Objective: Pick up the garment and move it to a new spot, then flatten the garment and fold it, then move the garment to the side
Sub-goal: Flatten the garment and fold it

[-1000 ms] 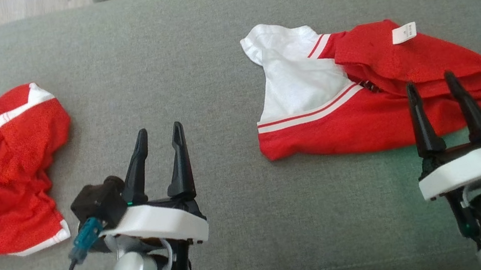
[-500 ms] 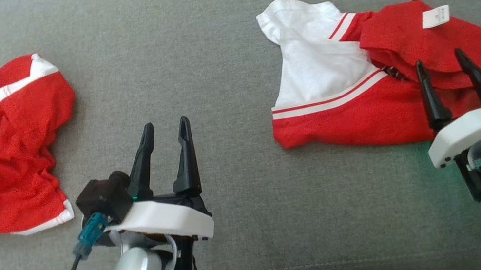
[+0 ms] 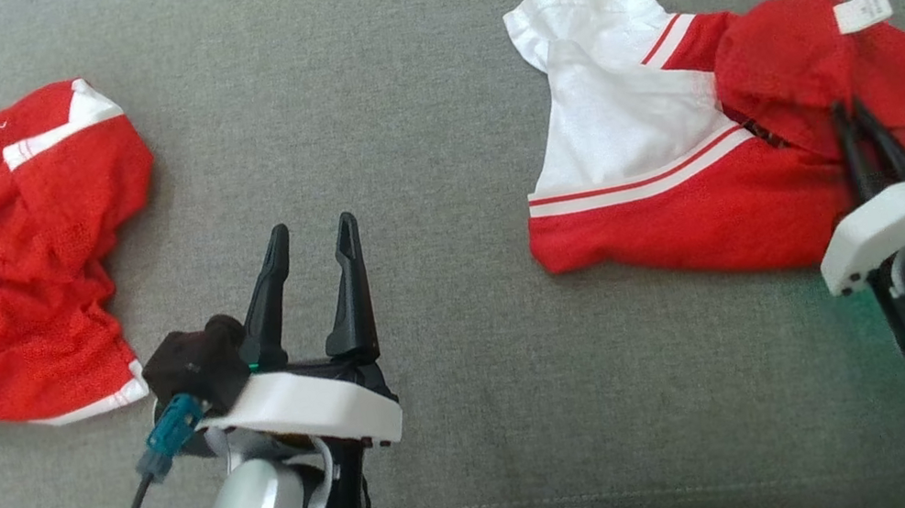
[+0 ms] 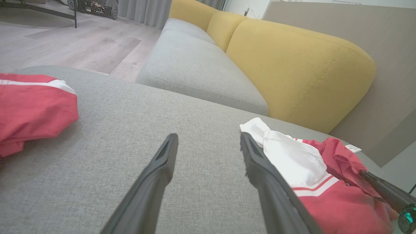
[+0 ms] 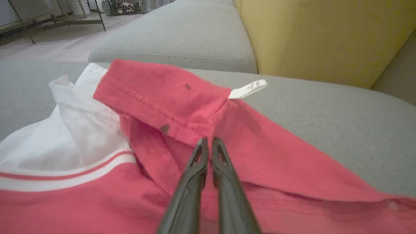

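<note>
A second ago the right pincer (image 3: 845, 105) stood spread over the garment's (image 3: 671, 225) near edge. Now its fingers are drawn almost together further in, at the red flap below the white tag (image 3: 863, 11). They seem to be pinching cloth, though the grip is hard to confirm. The flap has bunched up. The garment lies on the right of the grey cushion (image 3: 406, 95). The right arm reaches forward and low; the left pincer (image 3: 309, 223) hovers spread, as before.
</note>
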{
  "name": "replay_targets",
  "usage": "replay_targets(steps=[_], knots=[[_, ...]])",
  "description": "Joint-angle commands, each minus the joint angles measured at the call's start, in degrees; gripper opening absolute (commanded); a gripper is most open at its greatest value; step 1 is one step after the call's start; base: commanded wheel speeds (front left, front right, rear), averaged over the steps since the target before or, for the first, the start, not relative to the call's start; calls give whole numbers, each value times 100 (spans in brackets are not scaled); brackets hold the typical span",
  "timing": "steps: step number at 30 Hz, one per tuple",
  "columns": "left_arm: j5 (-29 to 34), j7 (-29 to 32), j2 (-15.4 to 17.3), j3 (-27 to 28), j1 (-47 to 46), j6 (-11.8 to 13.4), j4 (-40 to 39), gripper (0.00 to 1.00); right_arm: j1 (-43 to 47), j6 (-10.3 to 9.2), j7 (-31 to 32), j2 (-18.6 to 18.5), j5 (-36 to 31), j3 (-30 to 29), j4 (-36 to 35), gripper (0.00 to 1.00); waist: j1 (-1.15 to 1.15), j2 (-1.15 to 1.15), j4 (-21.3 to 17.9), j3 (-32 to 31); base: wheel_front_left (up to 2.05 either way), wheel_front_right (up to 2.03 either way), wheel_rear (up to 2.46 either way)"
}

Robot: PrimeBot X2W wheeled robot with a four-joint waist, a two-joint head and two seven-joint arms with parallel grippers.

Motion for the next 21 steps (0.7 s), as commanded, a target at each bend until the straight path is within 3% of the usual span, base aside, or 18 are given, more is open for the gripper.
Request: replay_targets(steps=[1,9,17,21], knots=[[-10,-70,31,147,-227,-26,-133,100,-284,43,-225,-102,41,76,-173,0,0,0,-1,-32,0,0,0],[-40,-70,31,97,-198,-5,-119,100,-955,43,-379,-393,222,-176,-451,0,0,0,-20,-183,0,0,0],[-110,-70,31,1,-274,1,-168,100,-1877,43,106,-1150,349,-643,-259,0,0,0,95,-72,0,0,0],[-146,-70,31,-30,-334,-2,-175,100,-2367,43,265,-1551,197,-900,213,0,0,0,213,6,0,0,0]])
